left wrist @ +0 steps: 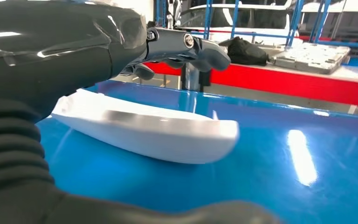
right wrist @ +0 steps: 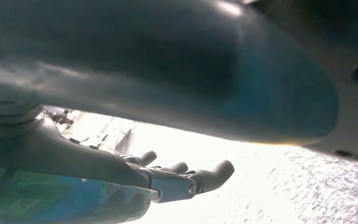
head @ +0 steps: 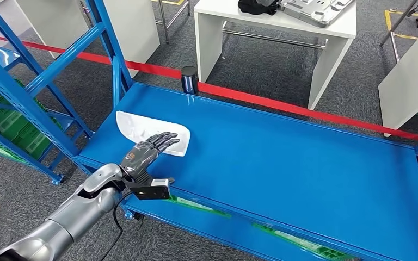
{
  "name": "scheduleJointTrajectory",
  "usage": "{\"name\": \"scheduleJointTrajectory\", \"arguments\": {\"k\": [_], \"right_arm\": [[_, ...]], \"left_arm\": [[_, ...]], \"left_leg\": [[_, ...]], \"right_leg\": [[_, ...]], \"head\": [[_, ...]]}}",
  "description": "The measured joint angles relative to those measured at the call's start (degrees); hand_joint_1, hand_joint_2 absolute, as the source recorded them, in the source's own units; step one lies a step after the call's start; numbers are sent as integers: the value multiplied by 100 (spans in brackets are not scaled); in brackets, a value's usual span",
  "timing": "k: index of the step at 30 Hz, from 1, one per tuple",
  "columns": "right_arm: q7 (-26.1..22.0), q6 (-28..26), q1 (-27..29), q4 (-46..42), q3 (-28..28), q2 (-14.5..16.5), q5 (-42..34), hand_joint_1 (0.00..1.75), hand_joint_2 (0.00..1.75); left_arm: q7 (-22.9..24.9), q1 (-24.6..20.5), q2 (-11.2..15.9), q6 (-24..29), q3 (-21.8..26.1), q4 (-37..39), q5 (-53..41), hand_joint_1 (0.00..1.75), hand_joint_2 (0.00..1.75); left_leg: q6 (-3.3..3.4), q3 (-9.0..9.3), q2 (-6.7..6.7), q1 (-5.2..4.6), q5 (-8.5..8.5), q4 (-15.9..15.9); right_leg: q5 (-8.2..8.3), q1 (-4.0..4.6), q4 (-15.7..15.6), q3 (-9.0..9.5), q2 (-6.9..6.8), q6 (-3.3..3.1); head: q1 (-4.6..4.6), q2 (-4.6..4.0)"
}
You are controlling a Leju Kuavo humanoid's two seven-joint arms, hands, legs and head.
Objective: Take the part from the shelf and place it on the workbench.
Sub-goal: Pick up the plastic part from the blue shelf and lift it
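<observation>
One big blue shelf [head: 305, 152] takes up most of the head view, and its top is smooth and shiny. Behind it, past a red belt strung from a post, stands a white workbench [head: 337, 32]. That is where the part should end up, and it is well apart from the shelf.

On the shelf's left end lies the white part [head: 136, 129]. It is long and curved, a bit like a little boat or a shallow dish, with a thin rim and a rounded belly. It looks like hard, glossy plastic, so my guess is that it is light and stiff and will not bend in a grip. It may also be slippery, and the shiny shelf under it could let it slide away if it gets pushed.

The left hand [head: 149, 149] reaches over the near end of the part. Its fingers [left wrist: 205, 51] are stretched out flat above the part, and the thumb sits low beside it, so the hand is spread and holds nothing yet. I cannot tell if the fingers touch the part.

A good place to take hold seems to be the long edge, fingers over the top and thumb under the rim.

The right hand [right wrist: 168, 179] hangs down with its fingers loosely out and nothing in them.
</observation>
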Motion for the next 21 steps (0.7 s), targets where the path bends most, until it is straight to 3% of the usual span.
{"name": "scheduleJointTrajectory", "arguments": {"k": [2,4,5,6,7,9,11,14,16,19,20,21], "right_arm": [[4,17,-4,0,14,-4,-11,0,0],[9,28,-2,0,25,-7,-26,0,0],[11,32,1,0,30,-7,-31,0,0],[13,33,2,0,36,-6,-34,0,0],[14,34,1,0,39,-5,-37,0,0],[15,36,-6,-1,44,-1,-39,0,0],[15,38,-17,-2,45,3,-43,0,0],[15,41,-22,-2,48,10,-46,0,0],[15,44,-25,-2,48,12,-51,0,0],[15,48,-25,-2,52,6,-62,0,0],[15,48,-21,-2,54,4,-66,0,0],[15,48,-18,-2,55,1,-72,0,0]], "left_arm": [[44,-27,14,-18,-21,50,-19,0,0],[69,-33,31,-32,-46,116,-43,0,0],[74,-28,37,-39,-56,148,-53,0,0],[75,-24,41,-44,-63,174,-59,0,0],[75,-27,43,-46,-67,194,-60,0,0],[76,-53,47,-48,-66,218,-60,0,0],[78,-85,52,-48,-65,233,-60,0,0],[81,-103,61,-56,-67,256,-64,0,0],[86,-130,58,-111,-72,266,-63,0,0],[127,-160,52,-296,-97,290,-58,0,0],[147,-158,52,-359,-113,302,-58,0,0],[167,-157,52,-417,-131,316,-58,0,0]], "left_leg": [[-72,-247,1,32,-302,528],[-119,-620,1,62,-641,1323],[-129,-742,2,71,-694,1561],[-129,-760,2,76,-635,1577],[-118,-656,2,78,-474,1349],[-59,-228,1,66,-96,497],[3,41,3,34,54,-43],[76,78,11,19,83,-155],[155,127,20,44,152,-246],[201,131,26,38,192,-285],[202,126,25,33,192,-282],[200,123,24,32,191,-276]], "right_leg": [[10,-27,-11,8,1,-45],[10,-21,-9,4,2,-61],[10,-18,-8,3,2,-61],[10,-14,-7,5,4,-61],[10,-11,-6,11,6,-61],[10,1,-8,27,10,-57],[18,22,-10,18,11,-34],[33,27,-18,-10,5,46],[-88,35,192,-120,0,60],[-559,23,1297,-638,-2,27],[-653,15,1596,-781,-2,45],[-654,5,1678,-822,-3,83]], "head": [[-4,0],[-4,0],[-4,0],[-4,0],[-4,0],[-2,0],[0,0],[-2,0],[7,0],[19,0],[20,0],[20,0]]}}
